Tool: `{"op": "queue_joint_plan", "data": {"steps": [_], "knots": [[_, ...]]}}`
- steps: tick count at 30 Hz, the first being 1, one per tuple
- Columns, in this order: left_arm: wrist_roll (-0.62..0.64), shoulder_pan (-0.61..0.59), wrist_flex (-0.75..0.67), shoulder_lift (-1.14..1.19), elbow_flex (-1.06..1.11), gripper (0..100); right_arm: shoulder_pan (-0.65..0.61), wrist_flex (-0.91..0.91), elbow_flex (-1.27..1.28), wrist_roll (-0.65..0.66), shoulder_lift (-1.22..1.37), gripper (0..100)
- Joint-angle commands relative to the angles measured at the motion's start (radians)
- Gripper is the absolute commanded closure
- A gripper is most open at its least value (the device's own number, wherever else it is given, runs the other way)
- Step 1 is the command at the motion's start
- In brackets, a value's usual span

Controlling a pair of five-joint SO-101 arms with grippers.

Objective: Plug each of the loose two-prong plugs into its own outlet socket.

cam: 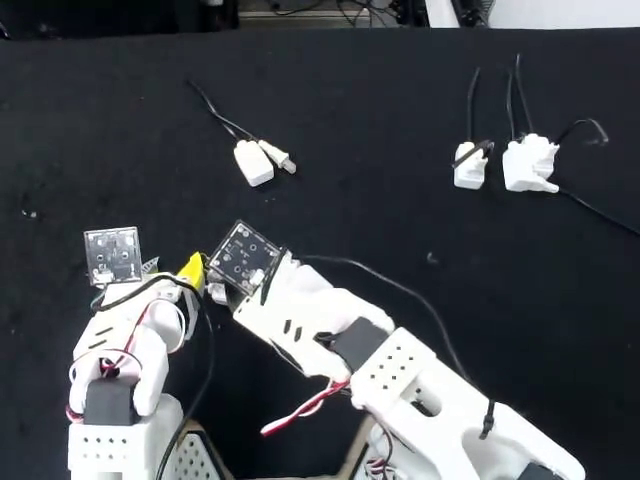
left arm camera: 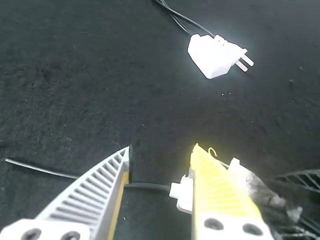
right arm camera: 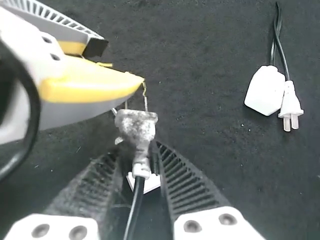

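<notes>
A white two-prong plug [right arm camera: 136, 127] on a black cable sits between the black fingers of my right gripper [right arm camera: 137, 147], which is shut on it, prongs pointing away from the wrist. My left gripper [left arm camera: 161, 147] is open right beside it. Its yellow finger [right arm camera: 85, 85] almost touches the plug, and a black cable [left arm camera: 145, 186] runs across between its fingers. In the high view both grippers meet at the front left, left [cam: 190, 270] and right [cam: 215, 287]. Farther back lie a white socket block [cam: 252, 165] and a loose white plug [cam: 278, 155], side by side, also seen as socket block [left arm camera: 210, 55] and plug [right arm camera: 290, 106].
Two more white socket pieces with black cables lie at the back right, one [cam: 470, 165] and another [cam: 530, 165]. A thin black cable [cam: 400, 290] curves over the black table cover beside the right arm. Square marker plates [cam: 112, 255] sit on the wrists.
</notes>
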Motion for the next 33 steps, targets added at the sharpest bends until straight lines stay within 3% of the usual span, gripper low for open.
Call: {"op": "queue_joint_plan", "data": {"steps": [1,14,28,33], "knots": [[-0.035,0.016,-0.015,0.009,0.007,79,0.025,0.003,-0.081,-0.009,-0.047,98.8],[-0.043,0.018,-0.015,0.009,0.012,79,0.026,0.005,-0.084,-0.009,-0.053,98.8],[-0.043,0.016,-0.015,0.009,0.013,79,0.031,0.103,-0.065,-0.035,-0.231,98.8],[-0.043,0.008,-0.009,0.009,0.005,79,0.109,0.196,-0.065,-0.040,-0.209,98.7]]}}
